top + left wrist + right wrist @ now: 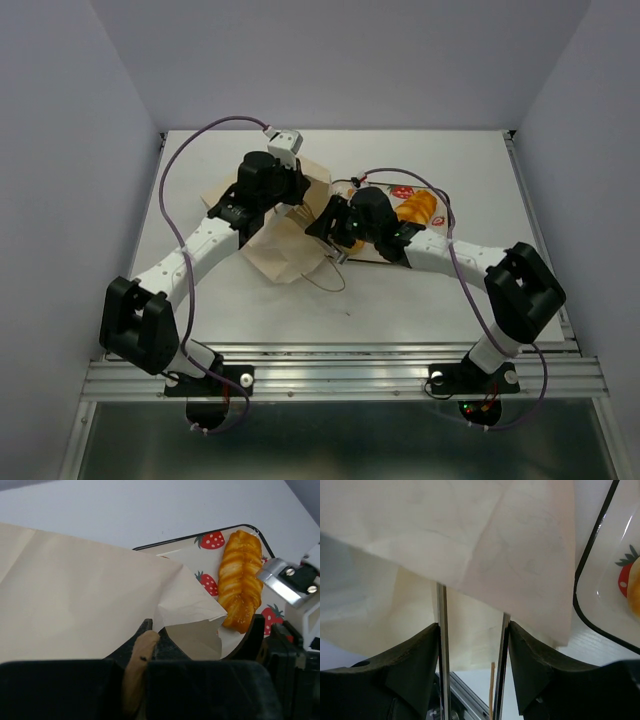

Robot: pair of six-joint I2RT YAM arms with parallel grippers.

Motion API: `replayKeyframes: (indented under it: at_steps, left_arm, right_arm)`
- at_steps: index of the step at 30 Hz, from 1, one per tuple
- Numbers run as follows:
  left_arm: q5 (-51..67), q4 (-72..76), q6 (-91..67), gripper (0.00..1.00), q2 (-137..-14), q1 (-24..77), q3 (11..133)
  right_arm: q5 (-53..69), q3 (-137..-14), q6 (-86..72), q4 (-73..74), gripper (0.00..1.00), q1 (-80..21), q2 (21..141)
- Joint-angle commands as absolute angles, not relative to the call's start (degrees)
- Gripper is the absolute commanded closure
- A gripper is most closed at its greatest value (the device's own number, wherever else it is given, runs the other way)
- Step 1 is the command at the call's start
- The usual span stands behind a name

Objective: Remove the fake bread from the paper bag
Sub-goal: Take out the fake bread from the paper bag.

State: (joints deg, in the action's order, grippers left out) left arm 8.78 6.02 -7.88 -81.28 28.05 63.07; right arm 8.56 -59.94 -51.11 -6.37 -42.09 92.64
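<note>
The cream paper bag (275, 255) lies crumpled on the table, its mouth toward the tray. One ridged golden loaf (416, 207) lies on the strawberry-print tray (437, 235); it is clear in the left wrist view (241, 577). The other pastries are hidden. My left gripper (297, 205) sits over the bag's top and is shut (149, 636) on a tan strip of the bag, which looks like its cord handle (141, 652). My right gripper (333, 245) is open at the bag's mouth; its fingertips (472, 600) are tucked under the bag's paper (485, 545).
The tray's black rim (585, 615) is just right of my right fingers. A brown cord loop (328, 280) trails from the bag toward the near edge. The arms meet close together over the bag. Grey walls enclose the table on three sides.
</note>
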Motion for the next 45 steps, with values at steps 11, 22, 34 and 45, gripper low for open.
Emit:
replayKeyframes:
  at_steps: [11, 22, 34, 45]
  left_arm:
    - [2.1, 5.8, -13.4, 1.00, -80.4, 28.4, 69.6]
    - [2.3, 5.5, -14.4, 1.00, -81.0, 29.6, 70.8]
    - [1.4, 5.6, -14.9, 1.00, -80.8, 30.7, 72.1]
    - [3.9, 6.1, -13.4, 1.00, -81.0, 31.3, 72.7]
  right_arm:
    - [1.1, -63.1, -51.1, -12.4, 0.40, -45.0, 93.8]
    - [-3.8, -70.2, -48.2, -9.6, 0.40, -46.8, 100.0]
    - [-0.9, -69.5, -49.1, -13.7, 0.40, -47.8, 104.5]
    - [4.6, -69.5, -46.1, -21.3, 0.39, -48.4, 107.4]
